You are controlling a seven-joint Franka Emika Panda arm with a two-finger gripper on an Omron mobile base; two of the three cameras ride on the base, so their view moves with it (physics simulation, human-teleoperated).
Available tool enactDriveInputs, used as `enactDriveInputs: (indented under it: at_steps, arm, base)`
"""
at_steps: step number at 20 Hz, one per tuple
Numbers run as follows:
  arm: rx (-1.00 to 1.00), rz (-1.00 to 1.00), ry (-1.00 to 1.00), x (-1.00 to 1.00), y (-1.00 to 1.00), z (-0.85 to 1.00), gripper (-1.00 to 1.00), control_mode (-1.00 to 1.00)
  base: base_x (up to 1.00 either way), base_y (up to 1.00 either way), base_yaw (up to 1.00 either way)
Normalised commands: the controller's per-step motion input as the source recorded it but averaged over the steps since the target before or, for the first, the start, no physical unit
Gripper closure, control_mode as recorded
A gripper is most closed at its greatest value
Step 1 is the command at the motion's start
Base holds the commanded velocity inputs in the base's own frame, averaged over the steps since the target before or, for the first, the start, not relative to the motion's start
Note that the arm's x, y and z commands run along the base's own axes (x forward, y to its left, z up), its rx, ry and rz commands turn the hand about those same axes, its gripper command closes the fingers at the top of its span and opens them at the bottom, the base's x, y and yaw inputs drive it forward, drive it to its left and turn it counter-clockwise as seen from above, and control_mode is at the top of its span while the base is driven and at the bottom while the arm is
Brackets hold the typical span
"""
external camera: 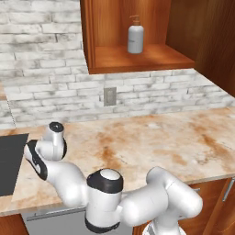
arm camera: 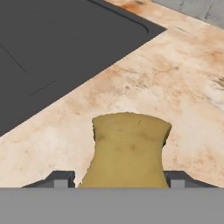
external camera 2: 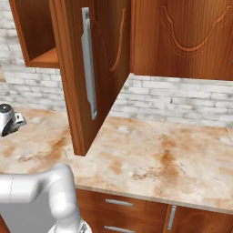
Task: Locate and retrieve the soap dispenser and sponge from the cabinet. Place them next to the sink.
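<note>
The sponge (arm camera: 127,148), a yellowish-olive block, sits pinched between my gripper's (arm camera: 120,179) two fingertips, low over the marble counter (arm camera: 183,87). The dark sink (arm camera: 52,57) lies just beyond it to the upper left in the hand view. In the left base view my hand (external camera: 36,158) hangs at the counter's left end beside the sink (external camera: 9,165). The soap dispenser (external camera: 135,36), pale grey with a tan pump, stands upright on the shelf of the open reddish-brown cabinet (external camera: 137,62), far up and right of my hand.
The cabinet's door (external camera 2: 91,68) stands swung open over the counter, with a long grey handle. A wall outlet (external camera: 109,96) is set in the white brick backsplash. Drawer fronts (external camera 2: 118,205) run under the counter edge.
</note>
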Motion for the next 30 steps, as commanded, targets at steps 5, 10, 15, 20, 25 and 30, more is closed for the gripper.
enactDriveInputs:
  at_steps: [5, 10, 15, 20, 25, 30]
  arm:
    - [0.00, 0.00, -0.01, 0.09, 0.22, -0.05, -1.00, -1.00]
    - [0.00, -0.02, -0.02, 0.05, 0.04, -0.15, -1.00, -1.00]
    - [-0.01, -0.02, -0.03, 0.14, 0.06, -0.12, -1.00, -1.00]
    - [-0.12, -0.06, 0.00, -0.09, 0.00, 0.52, -1.00, -1.00]
    - [-0.11, -0.11, 0.01, -0.39, -0.09, 0.32, -1.00, -1.00]
    - [-0.05, -0.19, 0.01, -0.51, -0.31, 0.14, -1.00, -1.00]
  base:
    - [0.00, 0.00, 0.00]
    - [0.00, 0.00, 0.00]
    - [0.00, 0.00, 0.00]
    - [0.00, 0.00, 0.00]
    - [0.00, 0.00, 0.00]
    - [0.00, 0.00, 0.00]
